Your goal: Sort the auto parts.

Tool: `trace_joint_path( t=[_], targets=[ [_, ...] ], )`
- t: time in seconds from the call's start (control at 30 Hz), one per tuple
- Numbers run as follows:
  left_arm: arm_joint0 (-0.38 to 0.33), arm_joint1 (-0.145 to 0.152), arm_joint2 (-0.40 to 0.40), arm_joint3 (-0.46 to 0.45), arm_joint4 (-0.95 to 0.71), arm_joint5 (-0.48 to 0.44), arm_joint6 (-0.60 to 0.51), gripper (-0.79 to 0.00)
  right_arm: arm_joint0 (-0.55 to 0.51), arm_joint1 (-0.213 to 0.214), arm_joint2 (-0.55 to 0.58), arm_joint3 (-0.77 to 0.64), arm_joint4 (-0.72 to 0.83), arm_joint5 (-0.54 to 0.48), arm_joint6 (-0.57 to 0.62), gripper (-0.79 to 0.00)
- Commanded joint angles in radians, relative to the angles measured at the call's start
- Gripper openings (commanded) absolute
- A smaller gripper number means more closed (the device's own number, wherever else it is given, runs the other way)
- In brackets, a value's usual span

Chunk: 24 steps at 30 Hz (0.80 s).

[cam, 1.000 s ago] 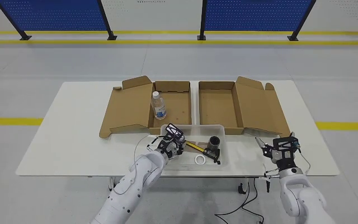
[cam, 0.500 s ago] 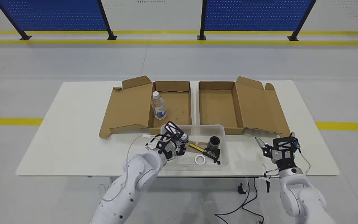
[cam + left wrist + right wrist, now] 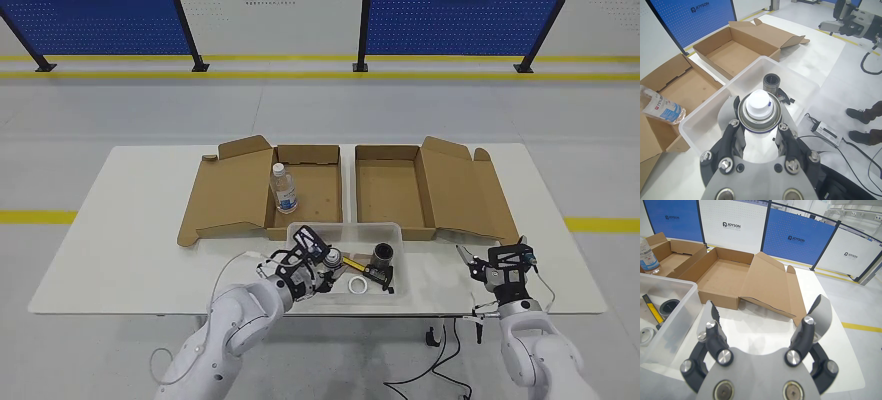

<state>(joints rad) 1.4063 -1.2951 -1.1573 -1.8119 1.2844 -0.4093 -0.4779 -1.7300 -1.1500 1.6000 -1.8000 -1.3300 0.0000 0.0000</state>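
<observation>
While the right pincer (image 3: 765, 301) gapes, the left pincer (image 3: 758, 121) clamps a round, white-capped metal can (image 3: 758, 106).

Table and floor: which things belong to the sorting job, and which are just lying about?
Job: spray can in left gripper, linear bearing, digital caliper, white ring, clear bin, two cardboard boxes, bottle.
Lying about: power adapter on the floor, blue partitions.
</observation>
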Motion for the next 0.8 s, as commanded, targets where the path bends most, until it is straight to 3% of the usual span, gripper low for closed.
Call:
trace_joint_path(
  t=[0.0, 0.53, 0.77],
  targets=[
    [0.0, 0.001, 0.0, -0.002, 0.005, 0.002, 0.004, -0.785, 0.0, 0.0, 0.0, 0.0, 0.0, 0.0, 0.0, 0.0],
    [-0.035, 0.001, 0.007, 0.014, 0.001, 0.089, 0.054, -0.785, 0.0, 0.0, 0.0, 0.0, 0.0, 0.0, 0.0, 0.0],
    [-0.096, -0.005, 0.03, 0.064, 0.02, 0.125, 0.079, -0.785, 0.0, 0.0, 0.0, 0.0, 0.0, 0.0, 0.0, 0.0]
  ],
)
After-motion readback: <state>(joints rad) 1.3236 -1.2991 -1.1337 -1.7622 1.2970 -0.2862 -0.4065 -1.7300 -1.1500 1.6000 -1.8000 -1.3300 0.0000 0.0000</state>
